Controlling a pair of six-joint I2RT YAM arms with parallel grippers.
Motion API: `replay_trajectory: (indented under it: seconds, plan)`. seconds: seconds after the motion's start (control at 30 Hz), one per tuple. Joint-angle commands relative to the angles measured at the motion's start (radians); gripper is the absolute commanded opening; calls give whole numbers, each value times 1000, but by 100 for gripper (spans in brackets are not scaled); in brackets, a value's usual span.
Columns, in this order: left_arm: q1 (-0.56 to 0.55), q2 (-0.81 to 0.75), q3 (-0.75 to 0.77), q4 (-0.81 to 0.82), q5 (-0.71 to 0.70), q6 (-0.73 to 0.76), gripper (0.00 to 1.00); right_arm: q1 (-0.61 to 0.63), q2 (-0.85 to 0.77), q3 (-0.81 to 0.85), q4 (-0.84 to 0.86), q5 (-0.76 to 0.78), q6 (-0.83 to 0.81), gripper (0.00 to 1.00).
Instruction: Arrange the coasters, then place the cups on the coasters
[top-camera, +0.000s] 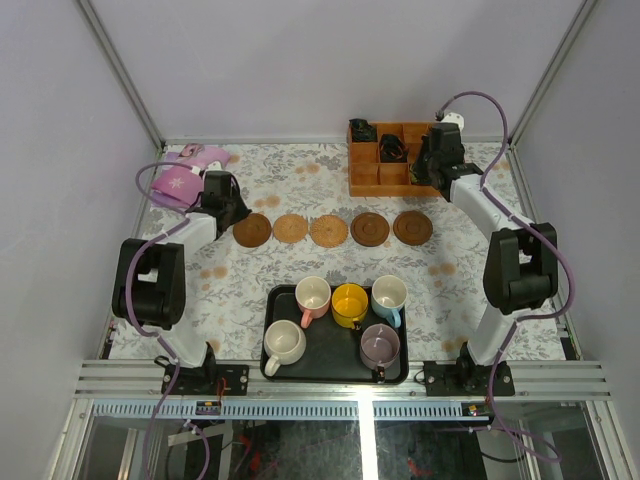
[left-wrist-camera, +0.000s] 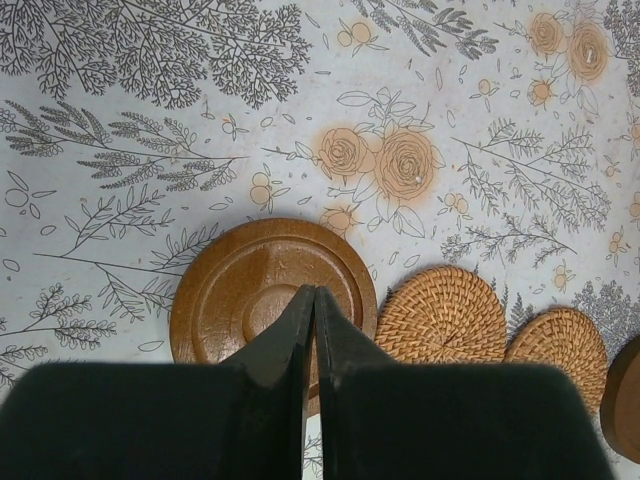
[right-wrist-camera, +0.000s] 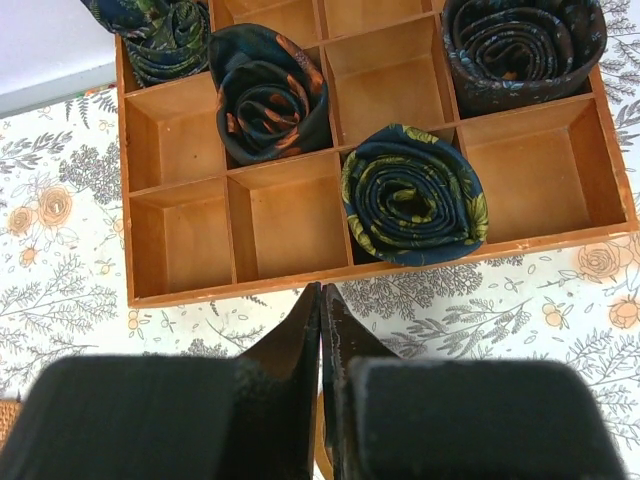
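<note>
Coasters (top-camera: 329, 231) lie flat on the desk (top-camera: 300, 180), five in one row with its long axis left-right, beyond the black tray (top-camera: 335, 360). Cups (top-camera: 350, 303) stand upright in the tray, three behind two, handles toward the near edge.

Left wrist: left tool (left-wrist-camera: 314, 330) fingers together, empty, over a smooth dark coaster (left-wrist-camera: 250, 290); two woven coasters (left-wrist-camera: 440, 315) continue rightward.

Right wrist: right tool (right-wrist-camera: 321, 340) together, empty, just before a wooden box (right-wrist-camera: 190, 290) holding rolled cloths (right-wrist-camera: 412, 195).
</note>
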Motion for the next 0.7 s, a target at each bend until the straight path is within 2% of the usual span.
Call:
replay_trajectory:
  seconds: [0.0,0.67]
  plan:
    - [6,-2,21,-1,16,7,0,-5,22,17,84,38,11,0]
    - [7,69,37,-80,37,4,0,-4,31,31,80,78,8,0]
